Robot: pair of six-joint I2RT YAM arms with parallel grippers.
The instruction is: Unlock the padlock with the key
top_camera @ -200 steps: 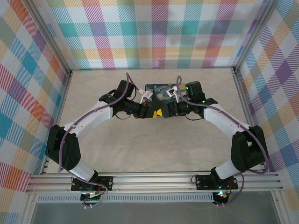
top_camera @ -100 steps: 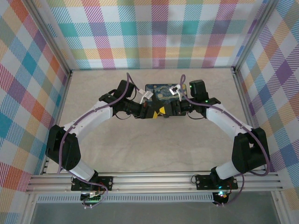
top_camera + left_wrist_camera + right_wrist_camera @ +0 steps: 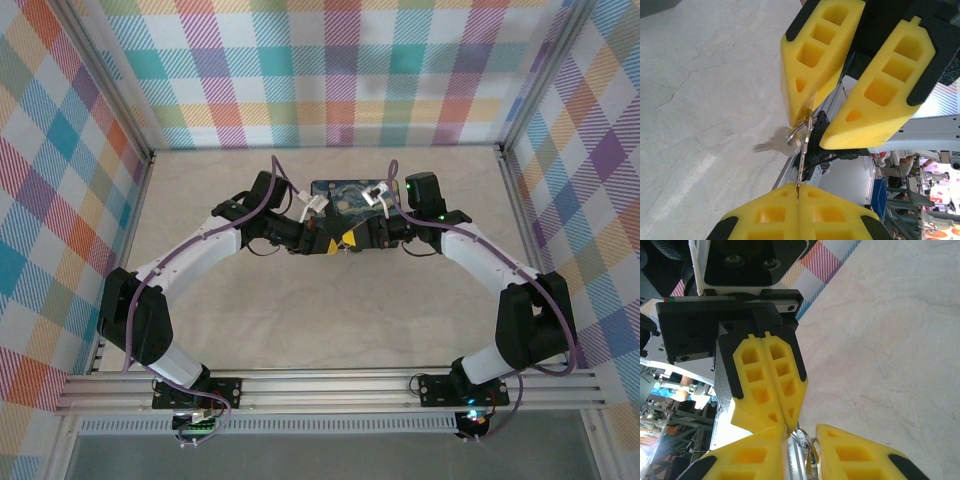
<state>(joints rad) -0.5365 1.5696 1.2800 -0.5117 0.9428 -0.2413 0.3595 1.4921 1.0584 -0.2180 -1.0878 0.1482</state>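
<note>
At the middle back of the table my two grippers meet tip to tip. My left gripper [image 3: 798, 186] [image 3: 326, 243] is shut on the key [image 3: 804, 160], a thin silver blade seen edge-on and rising from its pads. A key ring [image 3: 796, 134] with a second loose key [image 3: 771, 145] hangs at the blade's far end. My right gripper [image 3: 801, 430] [image 3: 352, 238] has its yellow fingers [image 3: 810, 65] closing in on that ring [image 3: 805, 437], with a gap still between the pads. I cannot make out the padlock; it is hidden.
A dark blue patterned mat [image 3: 345, 196] lies just behind the grippers. Plaid walls [image 3: 340, 70] close in the back and sides. The aluminium rail [image 3: 330, 388] carrying the arm bases runs along the front edge.
My right gripper's jaws have narrowed around the key ring, and its wrist has shifted slightly. The left arm and the key it holds have stayed still.
</note>
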